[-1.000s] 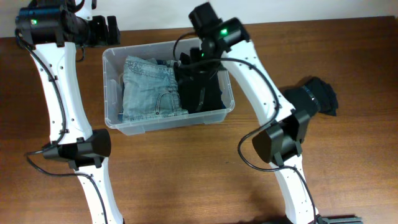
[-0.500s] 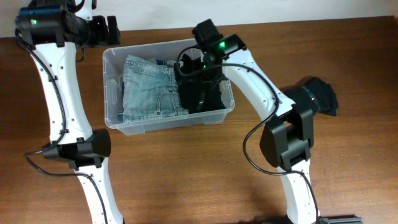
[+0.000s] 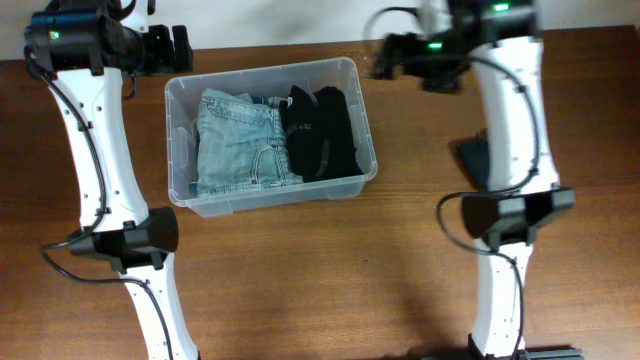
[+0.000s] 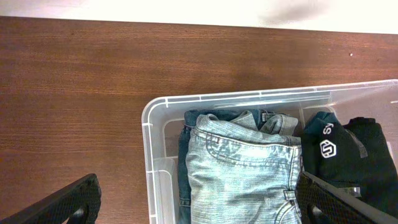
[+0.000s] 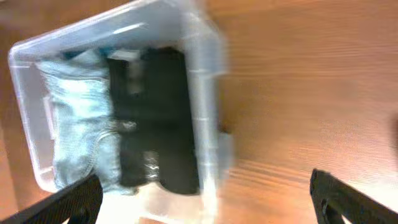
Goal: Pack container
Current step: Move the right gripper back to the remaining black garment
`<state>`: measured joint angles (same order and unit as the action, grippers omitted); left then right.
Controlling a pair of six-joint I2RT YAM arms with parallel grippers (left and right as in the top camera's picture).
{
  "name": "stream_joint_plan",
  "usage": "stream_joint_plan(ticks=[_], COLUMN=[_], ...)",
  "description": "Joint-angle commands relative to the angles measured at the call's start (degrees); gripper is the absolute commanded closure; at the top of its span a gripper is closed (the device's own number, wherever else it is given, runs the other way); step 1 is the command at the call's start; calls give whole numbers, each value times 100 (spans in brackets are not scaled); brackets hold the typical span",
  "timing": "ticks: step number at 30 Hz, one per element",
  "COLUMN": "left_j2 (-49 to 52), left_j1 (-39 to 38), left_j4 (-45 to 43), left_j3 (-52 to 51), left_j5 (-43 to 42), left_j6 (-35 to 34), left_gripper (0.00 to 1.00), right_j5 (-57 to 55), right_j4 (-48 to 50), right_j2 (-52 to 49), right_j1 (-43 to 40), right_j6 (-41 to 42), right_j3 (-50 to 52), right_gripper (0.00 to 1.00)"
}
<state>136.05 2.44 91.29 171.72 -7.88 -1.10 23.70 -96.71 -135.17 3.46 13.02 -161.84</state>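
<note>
Container [image 3: 180, 150] sits on the desk [image 3: 300, 270], toward the far left of centre, its long side running roughly left to right. I see two items lying in it side by side, with a darker blue denim item under them. Folded light-blue jeans [image 3: 240, 140] fill the left and middle part. A black garment [image 3: 325, 130] with a small white logo fills the right part, touching the jeans along one edge.

My left end effector [image 3: 172, 48] hangs just past the far left corner of the bin, above bare desk. In its wrist view the fingers [image 4: 68, 202] stand at opposite lower corners of the frame, spread wide with nothing between them.

My right end effector [image 3: 388, 55] is off the far right corner of the container, outside the rim and blurred in the overhead view. Its wrist camera, also blurred, shows the fingers [image 5: 68, 199] far apart and empty. The bin lies tilted across that frame, with the black garment to the right of the jeans.
</note>
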Motion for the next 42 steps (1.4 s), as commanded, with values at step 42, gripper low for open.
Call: stream_joint_plan(ticks=[42], left_j2=[-149], left_j1=[9], left_j4=[7], left_j3=[72], left_j5=[42], left_j6=[68], left_gripper=[1], right_j5=[-1836], right_j4=[1934], right_j2=[44], right_j1=[-1982], right_j6=[1729], right_j3=[4957], right_gripper=[35])
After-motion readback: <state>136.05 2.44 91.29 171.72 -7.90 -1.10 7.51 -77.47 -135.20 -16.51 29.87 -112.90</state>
